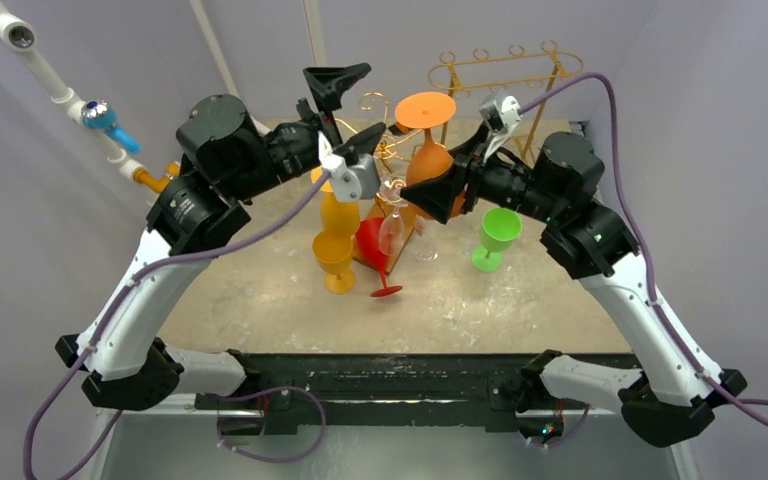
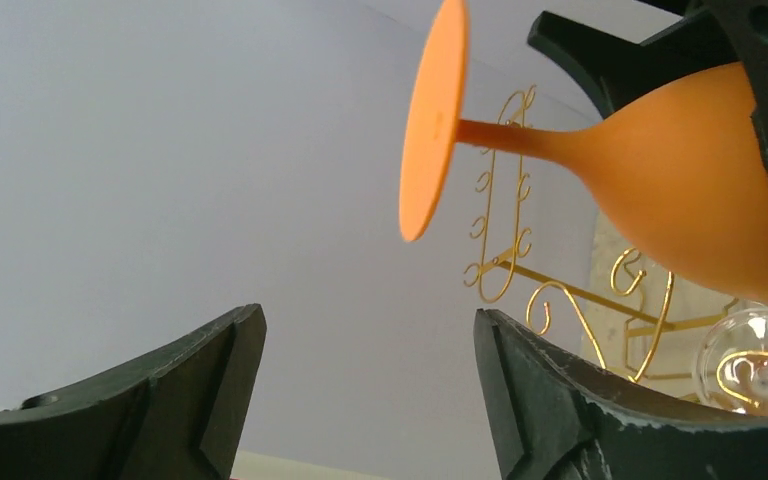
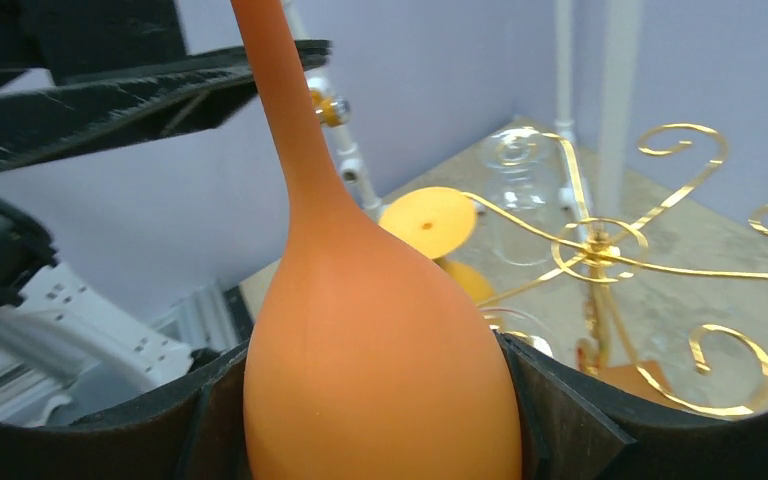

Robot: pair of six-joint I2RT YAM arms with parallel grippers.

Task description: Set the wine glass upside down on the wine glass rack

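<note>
The right gripper (image 3: 380, 410) pinches the bowl of the orange wine glass (image 1: 428, 160), a finger pressed against each side. The glass is held inverted, foot uppermost, close beside the gold wine glass rack (image 3: 600, 248). The left gripper (image 2: 370, 390) stands spread and empty near the glass's foot. A green wine glass (image 1: 498, 235) stands upright on the table (image 1: 260, 300) nearby.

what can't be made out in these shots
Orange glass rim: right wrist view, cut off by the bottom edge; top view, behind the right pincer.
Yellow glass bowl: right wrist view, mostly behind the orange glass.
Clear glass: left wrist view, cut by the right edge.
</note>
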